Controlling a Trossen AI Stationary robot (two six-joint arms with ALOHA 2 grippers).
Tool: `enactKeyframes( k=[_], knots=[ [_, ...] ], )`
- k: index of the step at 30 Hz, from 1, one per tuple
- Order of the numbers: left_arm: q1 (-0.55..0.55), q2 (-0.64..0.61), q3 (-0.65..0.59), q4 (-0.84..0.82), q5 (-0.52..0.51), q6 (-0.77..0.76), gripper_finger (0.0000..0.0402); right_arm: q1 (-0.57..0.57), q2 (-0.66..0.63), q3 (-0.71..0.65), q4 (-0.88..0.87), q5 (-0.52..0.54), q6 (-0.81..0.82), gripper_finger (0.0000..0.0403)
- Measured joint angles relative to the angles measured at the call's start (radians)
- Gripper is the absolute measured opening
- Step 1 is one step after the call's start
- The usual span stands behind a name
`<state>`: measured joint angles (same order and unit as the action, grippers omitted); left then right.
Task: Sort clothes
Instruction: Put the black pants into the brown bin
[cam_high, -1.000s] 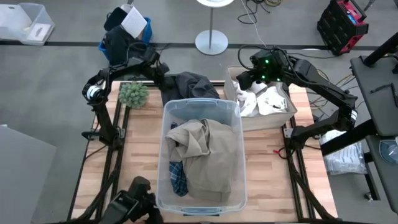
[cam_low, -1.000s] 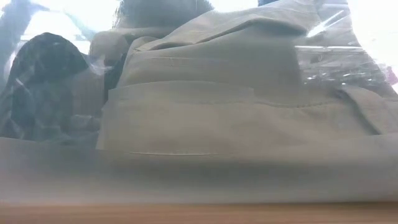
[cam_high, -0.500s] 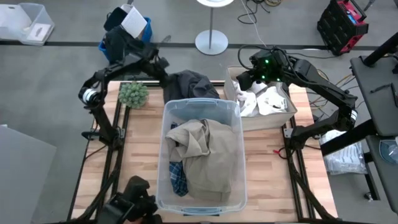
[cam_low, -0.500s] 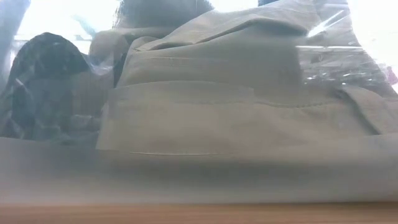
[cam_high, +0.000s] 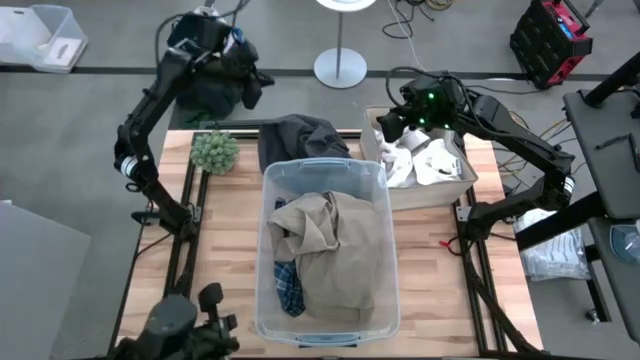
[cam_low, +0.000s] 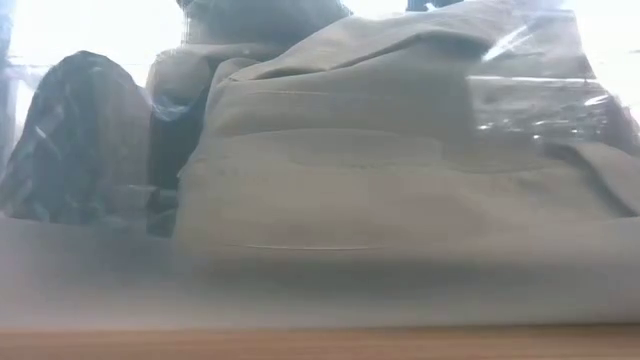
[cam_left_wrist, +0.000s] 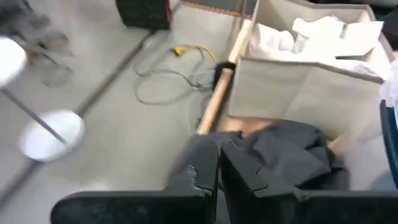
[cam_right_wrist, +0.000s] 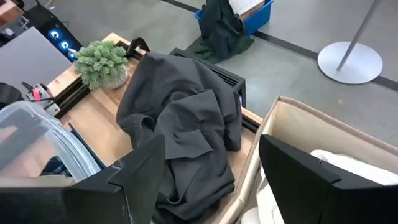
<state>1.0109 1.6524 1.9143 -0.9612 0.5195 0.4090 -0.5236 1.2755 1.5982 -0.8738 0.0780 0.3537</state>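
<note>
The table (cam_high: 430, 260) is pale matt wood; the bin (cam_high: 325, 175) is clear glossy plastic; the grey piece (cam_right_wrist: 180, 137) is soft matt cloth.

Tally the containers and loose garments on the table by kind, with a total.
Clear plastic bin: 1
Beige fabric box: 1
Tan khaki piece, in the bin: 1
Plaid shirt, in the bin: 1
Dark grey piece, on the table behind the bin: 1
Total: 5, leaving out the white pieces in the box, too heaped to count.
</note>
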Motion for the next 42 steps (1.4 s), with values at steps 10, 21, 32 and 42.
enactKeyframes(
  k=[10, 21, 32, 42],
  knots=[
    [0.045, 0.18, 0.148, -0.247, -0.096, 0.033, 0.0062, 0.0, -0.002, 0.0, -0.007, -0.003, -0.009, 0.0262],
    [0.085, 0.382, -0.005, -0.318, 0.04, 0.346, 0.0186, 0.0, -0.002, 0.0, -0.012, -0.003, 0.013, 0.0273],
    [0.085, 0.422, -0.059, -0.24, 0.028, 0.398, 0.0187, 0.0, 0.001, 0.0, -0.012, 0.0, 0.025, 0.0274],
    [0.085, 0.451, -0.132, -0.164, 0.148, 0.368, 0.0017, 0.0, 0.001, 0.0, -0.011, 0.001, 0.022, 0.0265]
  ],
)
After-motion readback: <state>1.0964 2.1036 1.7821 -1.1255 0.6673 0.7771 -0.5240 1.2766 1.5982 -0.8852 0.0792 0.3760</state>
